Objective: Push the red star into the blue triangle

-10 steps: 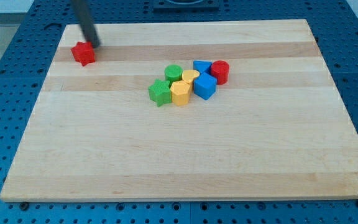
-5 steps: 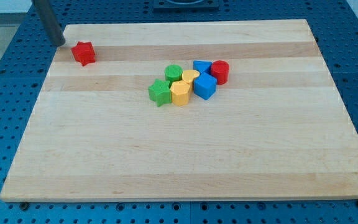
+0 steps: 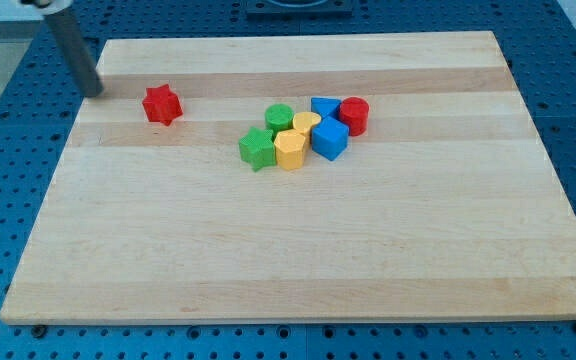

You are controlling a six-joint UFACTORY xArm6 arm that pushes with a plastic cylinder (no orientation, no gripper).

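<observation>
a: star first. how will the red star [image 3: 162, 104] handle?

b: by my guess it is a small hard block, light and stiff, so it should slide easily on the wooden board [image 3: 298, 250]. its points may make it turn if struck off centre. nothing here can take hold of it; the place to press is its side facing my tip, square through the middle.

a: and the claw, how wide?

b: there is none to open or close. the arm ends in a plain dark rod, and it holds nothing. my tip [image 3: 96, 93] rests at the board's edge toward the view's left, touching no block.

a: where is the star from there?

b: in the one camera view, it lies near my tip, toward the view's right and slightly lower, with a clear gap between them. further along the same way, well apart from my tip, sits the cluster.

a: what is in it?

b: the blue triangle [image 3: 323, 107] is at the top of the cluster, with the red cylinder [image 3: 354, 115] touching it on the far side. a green cylinder [image 3: 279, 117], a yellow heart [image 3: 307, 124], a green star [image 3: 257, 148], a yellow block [image 3: 290, 149] and a blue cube [image 3: 329, 140] are packed around it.

a: risk?

b: i judge the green cylinder and yellow heart stand in the straight line to the triangle.
</observation>
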